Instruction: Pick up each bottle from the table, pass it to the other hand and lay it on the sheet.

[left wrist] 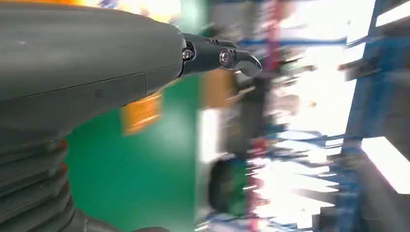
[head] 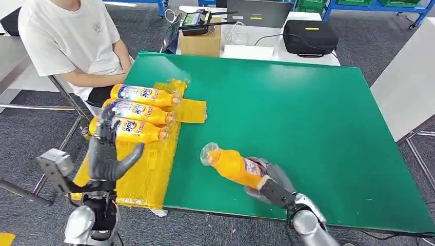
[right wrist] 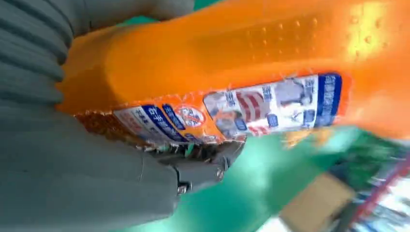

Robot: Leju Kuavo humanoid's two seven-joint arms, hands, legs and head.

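Right hand [head: 269, 182] is clamped round the base end of an orange plastic bottle [head: 233, 166], near the front edge of the green table [head: 308, 113], cap end pointing toward the sheet. Bottle is smooth and glossy with a dimpled patch and a printed blue/white label; right wrist view shows the grey thumb [right wrist: 203, 166] pressed right against the label edge. Whether the bottle is lifted or touching the surface, cannot tell. Left hand [head: 106, 151] holds nothing, fingers apart and pointing up, over the yellow sheet [head: 149, 174] at the table's front left corner. Sheet looks like thin crinkled plastic, draped over the left edge. Three more bottles [head: 137, 113] lie on it side by side, touching, caps toward the table middle, all with the same label. Left hand sits just in front of the nearest one and covers its base end. A person [head: 72, 41] in a white shirt sits past the left edge. Beyond the far edge: cardboard box [head: 200, 41], black case [head: 310, 36], laptop [head: 259, 13]. Left wrist view is motion-blurred.
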